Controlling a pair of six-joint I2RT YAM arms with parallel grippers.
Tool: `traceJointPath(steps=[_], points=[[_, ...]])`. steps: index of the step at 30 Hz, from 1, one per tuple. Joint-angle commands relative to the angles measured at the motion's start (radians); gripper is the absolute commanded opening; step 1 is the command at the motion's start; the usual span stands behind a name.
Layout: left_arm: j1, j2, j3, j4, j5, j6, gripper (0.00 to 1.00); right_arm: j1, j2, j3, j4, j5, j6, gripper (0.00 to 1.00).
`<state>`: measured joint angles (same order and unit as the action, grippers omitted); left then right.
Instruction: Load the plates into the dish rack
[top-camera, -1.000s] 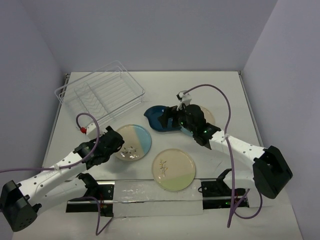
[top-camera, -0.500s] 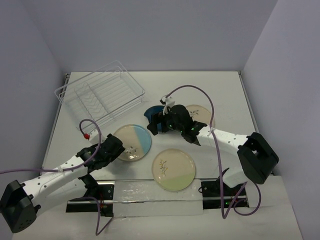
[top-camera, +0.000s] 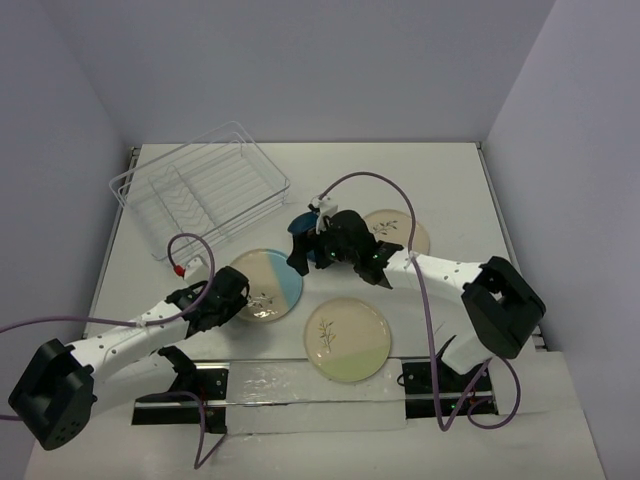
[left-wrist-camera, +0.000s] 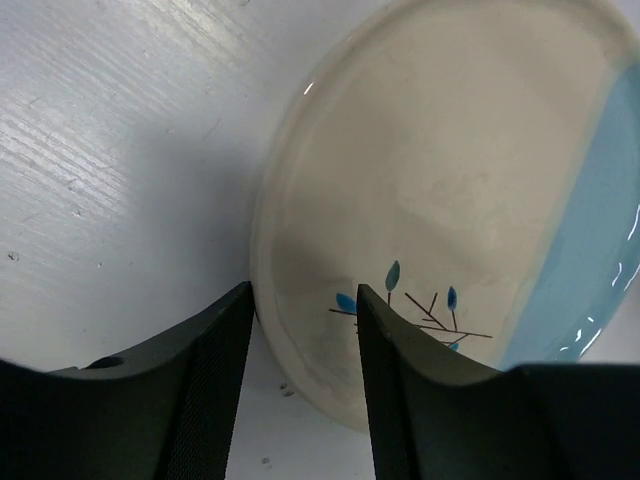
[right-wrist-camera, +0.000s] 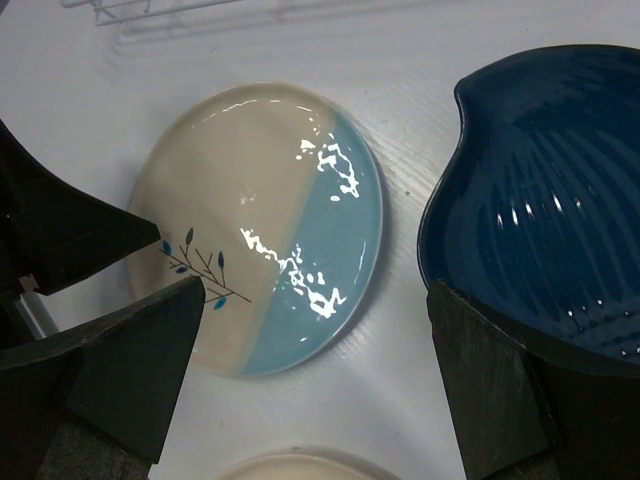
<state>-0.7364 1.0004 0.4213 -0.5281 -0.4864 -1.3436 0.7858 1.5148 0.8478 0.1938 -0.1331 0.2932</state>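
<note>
The clear dish rack (top-camera: 200, 190) stands empty at the back left. A beige plate with a light-blue section (top-camera: 268, 282) (left-wrist-camera: 450, 180) (right-wrist-camera: 270, 250) lies flat at front centre-left. My left gripper (top-camera: 234, 296) (left-wrist-camera: 303, 292) straddles its near-left rim, jaws half narrowed, one finger over the plate and one outside, with a gap still showing. The dark-teal leaf plate (top-camera: 302, 222) (right-wrist-camera: 550, 200) is partly hidden under my right gripper (top-camera: 308, 252) (right-wrist-camera: 310, 400), which hovers wide open and empty between these two plates. A second beige plate (top-camera: 400, 230) and a cream plate with a green section (top-camera: 347, 338) lie flat.
White side walls close in the table on both sides and at the back. The arm bases and a metal rail (top-camera: 300, 385) run along the near edge. A purple cable (top-camera: 375, 180) loops above the right arm.
My left gripper has come down onto the beige-and-blue plate's rim while its jaws narrowed. The right arm swung left off the far beige plate, uncovering it, and stays wide open.
</note>
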Motion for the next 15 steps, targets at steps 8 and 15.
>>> traceJointPath(steps=[8, 15], points=[[0.008, 0.010, -0.002, -0.030, 0.010, -0.025, 0.26, 0.012, 0.167, 0.197, -0.004, -0.017, -0.042, 0.99], [0.008, 0.082, 0.028, -0.091, 0.007, -0.035, 0.18, 0.027, 0.257, 0.294, -0.072, -0.051, -0.094, 0.99]])
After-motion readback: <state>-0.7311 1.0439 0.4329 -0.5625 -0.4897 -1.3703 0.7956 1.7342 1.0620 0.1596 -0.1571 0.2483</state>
